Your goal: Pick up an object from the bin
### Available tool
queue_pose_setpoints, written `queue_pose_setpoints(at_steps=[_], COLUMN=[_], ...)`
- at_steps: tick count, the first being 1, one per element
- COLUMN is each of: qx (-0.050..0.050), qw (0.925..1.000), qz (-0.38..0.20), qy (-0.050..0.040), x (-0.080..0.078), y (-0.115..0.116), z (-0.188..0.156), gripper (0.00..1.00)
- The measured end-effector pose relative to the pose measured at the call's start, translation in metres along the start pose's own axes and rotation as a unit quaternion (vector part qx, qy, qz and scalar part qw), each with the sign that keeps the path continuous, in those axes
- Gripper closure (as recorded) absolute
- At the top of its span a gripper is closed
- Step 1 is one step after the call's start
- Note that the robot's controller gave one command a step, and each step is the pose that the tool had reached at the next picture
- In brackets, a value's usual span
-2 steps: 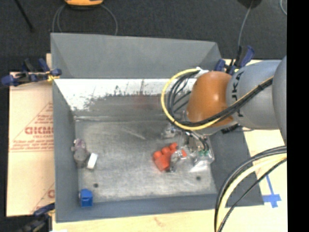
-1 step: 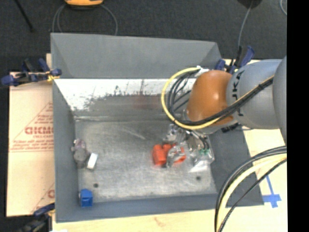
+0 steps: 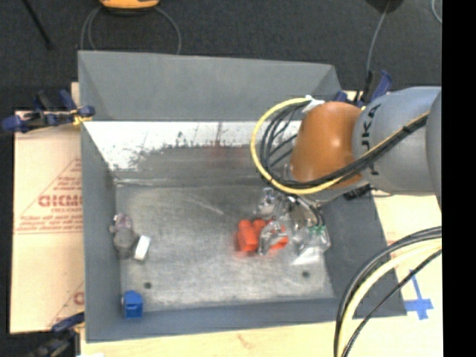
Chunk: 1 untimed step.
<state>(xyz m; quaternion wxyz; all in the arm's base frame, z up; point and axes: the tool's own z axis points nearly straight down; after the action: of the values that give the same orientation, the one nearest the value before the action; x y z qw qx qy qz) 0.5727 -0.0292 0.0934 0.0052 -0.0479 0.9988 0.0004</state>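
Camera view looks down into the grey metal bin (image 3: 208,95), whose sloped back wall is scuffed with dark specks along its upper edge. From the right, the grey robot arm (image 3: 401,132) reaches over the bin's right rim. Its wrist carries a rounded orange cover (image 3: 327,143), and a loop of black and yellow cables (image 3: 264,141) curls beside it.

Below the cover, the metallic claw (image 3: 281,225) is down at the bin floor, right of centre. It sits directly against a small orange-red plastic piece (image 3: 248,235) of blocky shape that lies on the floor. The left half of that piece shows clear, while its right half is overlapped by the claw's metal parts. Whether the claw is spread wide, drawn narrow or clamped on the orange-red piece cannot be told, because its tip merges with the clutter around it.

Just right of the claw, touching or nearly touching it, lies a crumpled clear plastic packet with white and green patches (image 3: 312,245).

The other things lie well apart from the claw, by the bin's left wall. A small greyish toy animal (image 3: 121,229) lies there with a little white block (image 3: 141,248) just beside it on its lower right. A small blue cube (image 3: 132,304) sits in the near left corner, against the front wall.
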Motion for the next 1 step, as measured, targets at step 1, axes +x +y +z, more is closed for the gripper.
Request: queue_pose_setpoints(at_steps=[1], qx=[0.000], qw=[1.0000], qz=[0.001], qy=[-0.0004], x=[-0.0022], y=[-0.0006], z=[-0.0272], gripper=[1.00])
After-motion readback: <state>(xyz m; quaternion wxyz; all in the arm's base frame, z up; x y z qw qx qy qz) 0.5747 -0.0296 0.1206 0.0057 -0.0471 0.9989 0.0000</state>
